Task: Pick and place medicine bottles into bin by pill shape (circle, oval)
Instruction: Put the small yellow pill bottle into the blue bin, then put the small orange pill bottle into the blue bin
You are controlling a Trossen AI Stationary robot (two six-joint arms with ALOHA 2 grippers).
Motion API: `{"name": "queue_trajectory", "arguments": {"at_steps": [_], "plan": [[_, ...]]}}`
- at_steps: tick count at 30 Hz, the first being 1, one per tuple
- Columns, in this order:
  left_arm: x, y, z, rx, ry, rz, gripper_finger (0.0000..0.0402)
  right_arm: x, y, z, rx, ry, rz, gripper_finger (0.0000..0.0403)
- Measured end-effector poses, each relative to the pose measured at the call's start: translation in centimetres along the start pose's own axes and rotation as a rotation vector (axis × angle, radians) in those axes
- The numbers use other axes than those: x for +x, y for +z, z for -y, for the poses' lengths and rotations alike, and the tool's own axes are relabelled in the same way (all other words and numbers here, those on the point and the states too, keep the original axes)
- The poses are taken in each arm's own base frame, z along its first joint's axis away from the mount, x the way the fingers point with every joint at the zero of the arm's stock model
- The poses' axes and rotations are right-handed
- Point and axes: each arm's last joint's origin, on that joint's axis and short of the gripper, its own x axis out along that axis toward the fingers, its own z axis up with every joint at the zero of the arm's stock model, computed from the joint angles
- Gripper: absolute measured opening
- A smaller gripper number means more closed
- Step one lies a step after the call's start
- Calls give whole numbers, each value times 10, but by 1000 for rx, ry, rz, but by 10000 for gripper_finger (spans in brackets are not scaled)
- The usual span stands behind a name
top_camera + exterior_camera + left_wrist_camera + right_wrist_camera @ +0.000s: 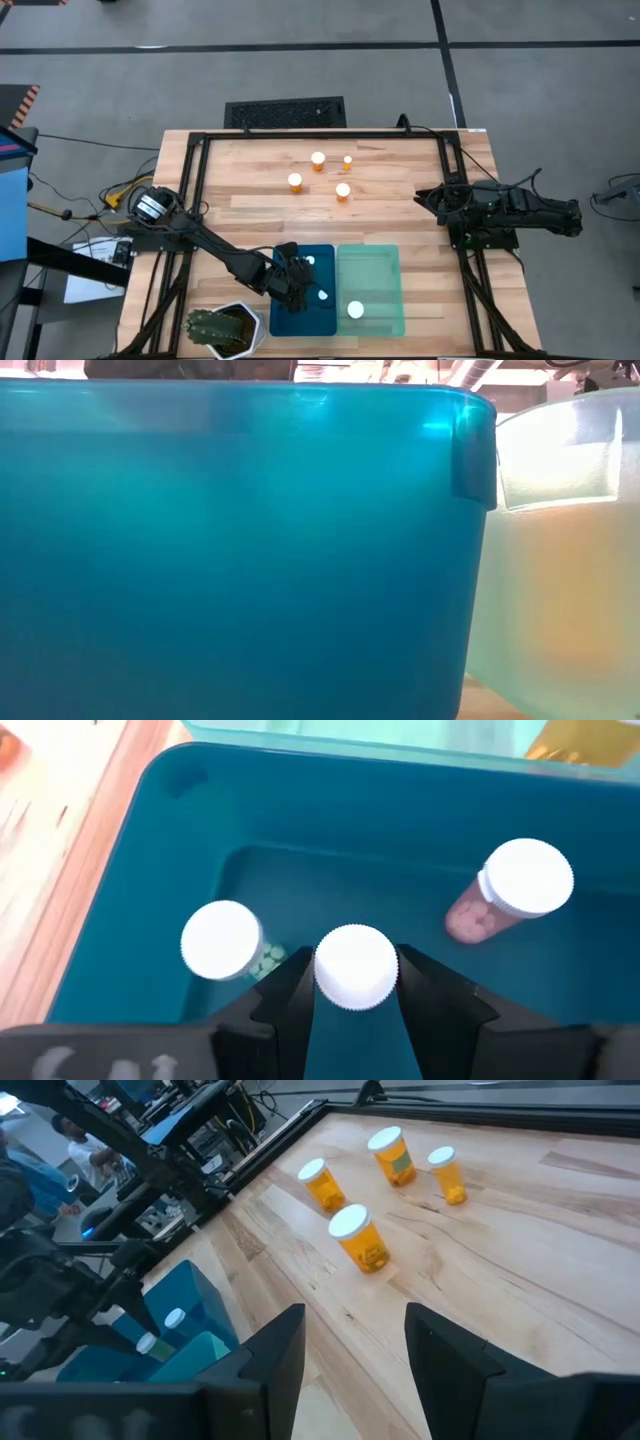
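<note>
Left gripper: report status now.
Left gripper over blue tray, shut on white-capped bottle. Two bottles already inside. Right gripper open, idle at table edge. Nothing blocking.

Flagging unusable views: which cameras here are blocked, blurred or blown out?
Low view: the blue tray fills the picture, with the green tray backlit and glaring beside it. Left wrist view: the table edge is streaked with blur. High and right wrist views look usable.

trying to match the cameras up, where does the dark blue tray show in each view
High view: dark blue tray at the bottom centre, under the left pincer.
Low view: its wall fills most of the picture.
Left wrist view: its inside fills the picture, bottles in it.
Right wrist view: a corner at lower left.
Shared landmark: the mint green tray right beside it.
</note>
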Motion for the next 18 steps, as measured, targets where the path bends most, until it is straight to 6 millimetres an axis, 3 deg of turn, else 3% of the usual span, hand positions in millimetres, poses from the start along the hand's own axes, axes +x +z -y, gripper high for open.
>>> {"name": "queue_trajectory", "arguments": {"at_steps": [9, 18], "plan": [[0, 0, 0, 6, -10, -7, 135, 0, 0, 0, 0, -2, -3, 183], [-3, 4, 1, 9, -9, -28, 204, 0, 0, 0, 0, -3, -3, 183]]}}
